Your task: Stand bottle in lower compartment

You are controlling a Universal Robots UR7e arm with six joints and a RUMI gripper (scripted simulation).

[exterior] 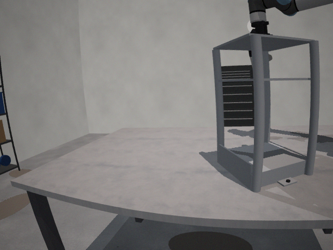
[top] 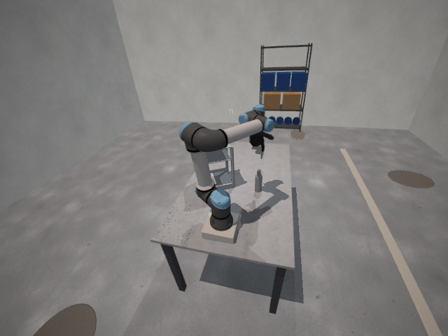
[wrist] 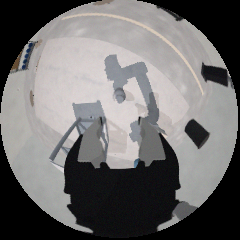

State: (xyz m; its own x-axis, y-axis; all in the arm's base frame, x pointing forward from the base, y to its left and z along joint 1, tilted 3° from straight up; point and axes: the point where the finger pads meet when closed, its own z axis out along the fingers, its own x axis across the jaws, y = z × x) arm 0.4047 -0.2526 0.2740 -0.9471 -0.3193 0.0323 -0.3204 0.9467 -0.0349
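A grey bottle [top: 257, 181] stands upright, cap up, on the table right of the small grey shelving unit [top: 220, 160]. The unit has an upper and a lower compartment, both empty, with a front lip at the bottom [exterior: 233, 165]. My gripper [top: 261, 146] hangs high over the table, beyond the bottle and well above it. In the wrist view the two fingers stand partly apart with nothing between them. The bottle [wrist: 119, 95] shows from above, past the fingertips, and the shelving unit [wrist: 82, 130] is to the left.
The arm's base [top: 218, 224] sits on a pale block at the near end of the table. A small flat tab with a dark knob [exterior: 287, 182] lies by the unit's front corner. A tall storage rack [top: 285, 87] stands by the far wall.
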